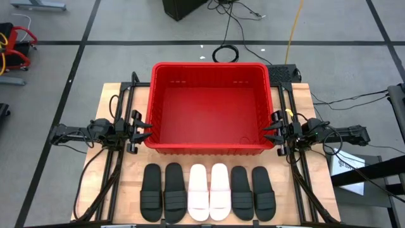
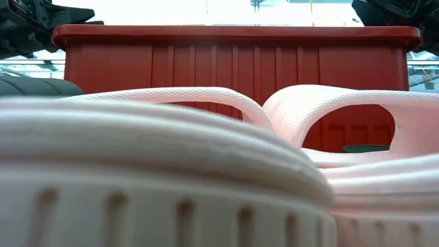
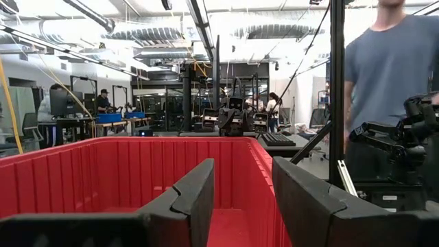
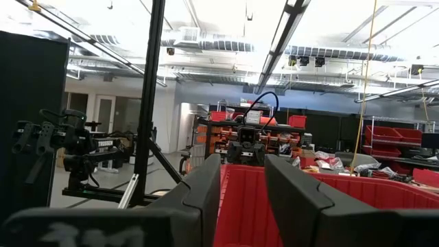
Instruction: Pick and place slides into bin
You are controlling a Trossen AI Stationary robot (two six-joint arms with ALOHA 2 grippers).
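Both my left claw [image 1: 147,130] and right claw [image 1: 268,132] hang parted and empty flanking the bin [image 1: 210,147], while six slides [image 1: 209,192] lie side by side nearer me on the counter [image 1: 104,101], long axes running near-to-far.

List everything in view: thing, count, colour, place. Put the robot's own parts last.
bin: one, red, empty, on the table's far half between the two arms.
black slides: four, black, in the row on the near edge, two at each end.
white slides: two, white to pale pink, side by side in the middle of that row.
table: one, light wood.
person: one, blue shirt, standing beyond the table in the left wrist view.
left hand: one, dark, open, at the bin's left wall.
right hand: one, dark, open, at the bin's right wall.
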